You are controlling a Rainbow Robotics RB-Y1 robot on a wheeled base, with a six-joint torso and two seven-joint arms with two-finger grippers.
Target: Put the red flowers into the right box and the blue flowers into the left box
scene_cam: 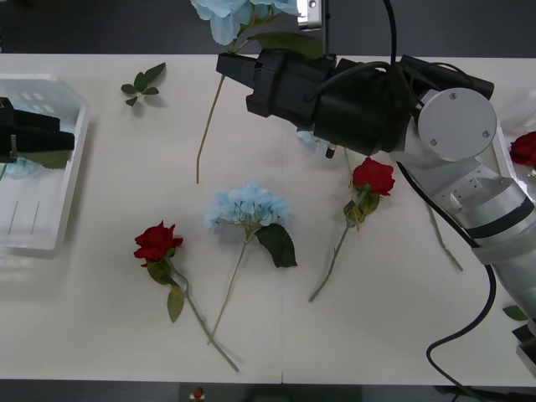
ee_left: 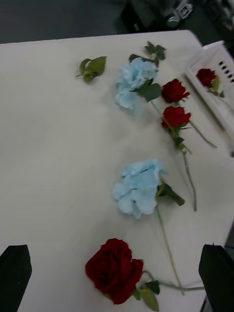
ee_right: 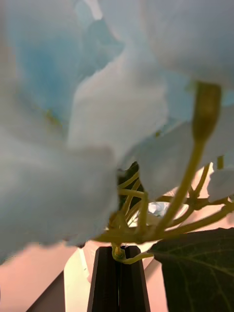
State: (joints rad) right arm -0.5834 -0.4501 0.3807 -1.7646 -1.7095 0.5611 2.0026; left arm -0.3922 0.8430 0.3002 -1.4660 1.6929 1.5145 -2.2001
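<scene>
My right gripper [scene_cam: 228, 65] is raised over the table's back centre, shut on a blue flower [scene_cam: 230, 15] just under its head. Its stem [scene_cam: 208, 126] hangs down. In the right wrist view the black fingers [ee_right: 105, 278] pinch the stem base, with pale petals [ee_right: 87, 146] close above. My left gripper [ee_left: 116, 253] hovers open by the left box [scene_cam: 71, 167], which holds a blue flower [scene_cam: 21, 167]. On the table lie a blue flower [scene_cam: 249, 207], red flowers [scene_cam: 157, 242] [scene_cam: 373, 176] and another blue one [scene_cam: 311, 141] half under the arm. The right box [scene_cam: 502, 159] holds a red flower [scene_cam: 525, 148].
A loose leaf sprig [scene_cam: 142, 84] lies at the back left, and a single leaf [scene_cam: 515, 312] at the right edge. The left wrist view shows two more sprigs [ee_left: 92, 67] [ee_left: 153, 48] and a second rose [ee_left: 174, 90] beside the far one. The right arm's bulk [scene_cam: 360, 100] spans the back centre.
</scene>
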